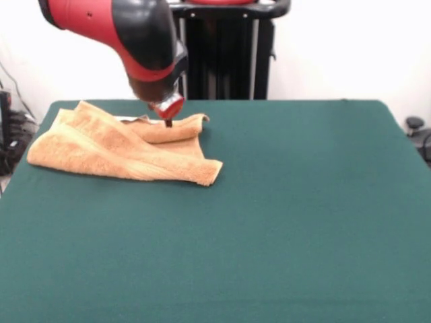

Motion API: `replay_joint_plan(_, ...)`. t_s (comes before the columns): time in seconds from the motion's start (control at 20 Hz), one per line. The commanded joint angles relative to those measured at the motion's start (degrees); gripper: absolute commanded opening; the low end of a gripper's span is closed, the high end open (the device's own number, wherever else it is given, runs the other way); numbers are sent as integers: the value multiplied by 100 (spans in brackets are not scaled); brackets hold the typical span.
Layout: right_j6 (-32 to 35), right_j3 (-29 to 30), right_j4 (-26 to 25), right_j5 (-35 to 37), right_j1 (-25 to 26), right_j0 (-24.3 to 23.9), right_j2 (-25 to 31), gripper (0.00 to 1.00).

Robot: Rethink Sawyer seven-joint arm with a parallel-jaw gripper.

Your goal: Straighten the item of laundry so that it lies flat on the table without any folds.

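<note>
Towel [114, 151] sits upper left of your desk [283, 222], folded over itself with layers stacked. Tool [168, 122] is down on its rolled top edge, likely for a pinch; grip state: can't tell.

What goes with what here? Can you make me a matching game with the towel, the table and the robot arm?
Things:
1. towel
2. table
3. robot arm
4. gripper

Descriptions:
A. dark green, flat
B. red and black, coming down from above
C. orange-tan, rumpled and folded over
D. right at the towel's raised fold

Pairs: 1-C, 2-A, 3-B, 4-D
</note>
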Motion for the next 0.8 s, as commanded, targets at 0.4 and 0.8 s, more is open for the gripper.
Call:
replay_joint_plan(0.4, -512, 244, -498, 1549, -466, -214, 387, 100)
replay_joint_plan(0.8, -306, -201, -825, 954, -8, -420, 487, 100)
